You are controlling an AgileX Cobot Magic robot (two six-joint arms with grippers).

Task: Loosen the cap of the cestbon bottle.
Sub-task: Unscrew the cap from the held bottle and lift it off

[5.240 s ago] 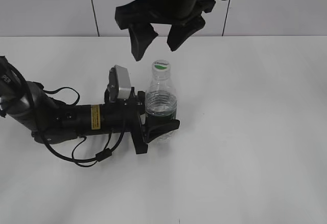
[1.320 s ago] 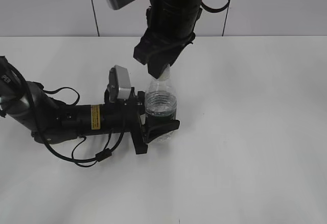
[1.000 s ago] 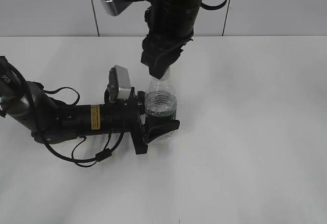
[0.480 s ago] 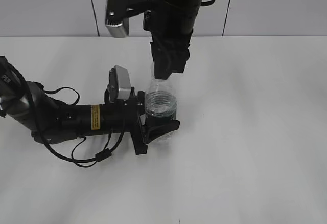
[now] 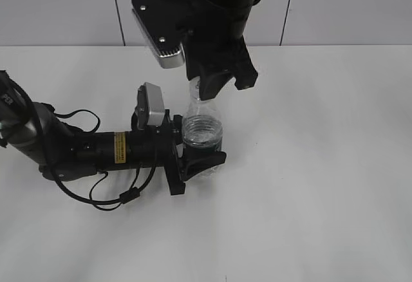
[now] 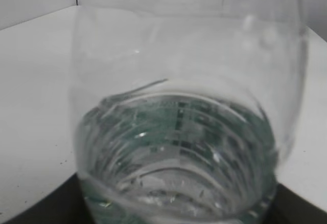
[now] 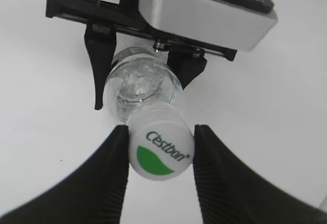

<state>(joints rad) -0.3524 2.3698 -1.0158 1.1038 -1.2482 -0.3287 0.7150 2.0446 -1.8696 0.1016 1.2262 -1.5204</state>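
The bottle (image 5: 202, 134) stands upright on the white bench (image 5: 322, 166), its body clasped by the left gripper (image 5: 193, 156). From above, the right gripper (image 7: 159, 155) pinches the cap (image 7: 160, 151) between both fingers. In the exterior view that arm hides the cap. The left wrist view shows mostly blurred bottle wall.

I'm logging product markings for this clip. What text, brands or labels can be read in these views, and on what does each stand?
"Cestbon", dark print above a green leaf mark: on top of the white cap, right wrist view.
Yellow sticker on the left arm: print too small to read.
Green label band on the cestbon bottle: print not legible in any view.
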